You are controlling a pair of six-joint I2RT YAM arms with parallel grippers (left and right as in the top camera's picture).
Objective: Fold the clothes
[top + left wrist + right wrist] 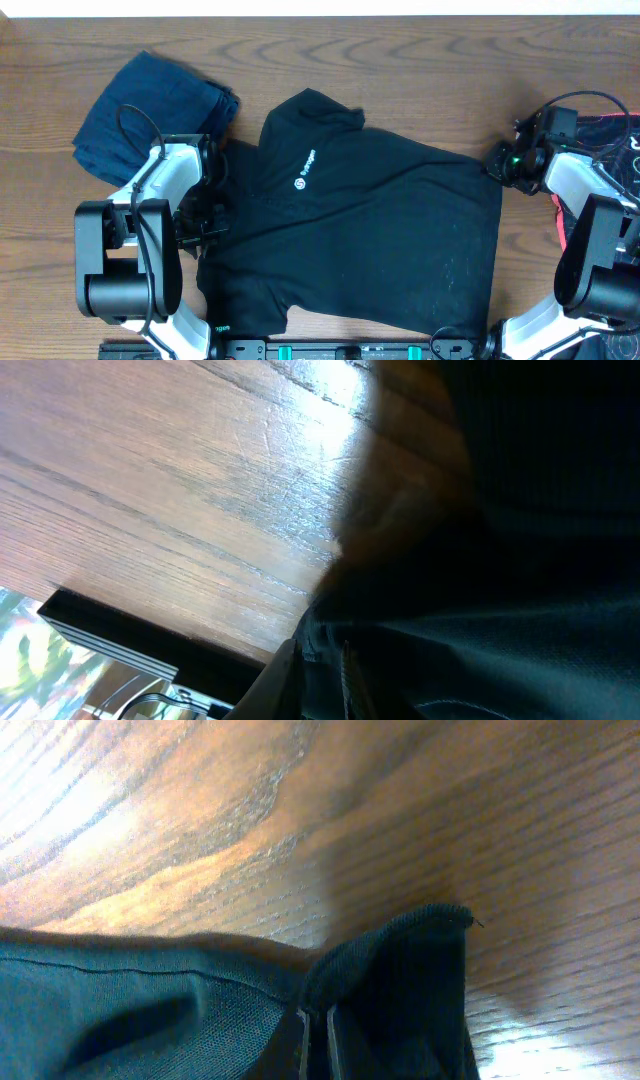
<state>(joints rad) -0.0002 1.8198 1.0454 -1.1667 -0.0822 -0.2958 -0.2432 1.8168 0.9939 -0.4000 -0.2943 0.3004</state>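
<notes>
The black short-sleeved shirt (370, 230) lies spread flat on the wooden table, its small white chest logo (305, 170) facing up. My left gripper (213, 218) is at the shirt's left edge; in the left wrist view the gripper (325, 682) is part open at a fold of the black shirt (520, 560). My right gripper (497, 165) is at the shirt's far right corner. In the right wrist view the right gripper (317, 1045) pinches the edge of the black shirt (130, 1010) tightly between near-touching fingers.
A crumpled navy garment (150, 115) lies at the back left, just beyond the left arm. A black-and-coral patterned garment (612, 140) sits at the right edge behind the right arm. Bare wooden table (420, 70) stretches behind the shirt.
</notes>
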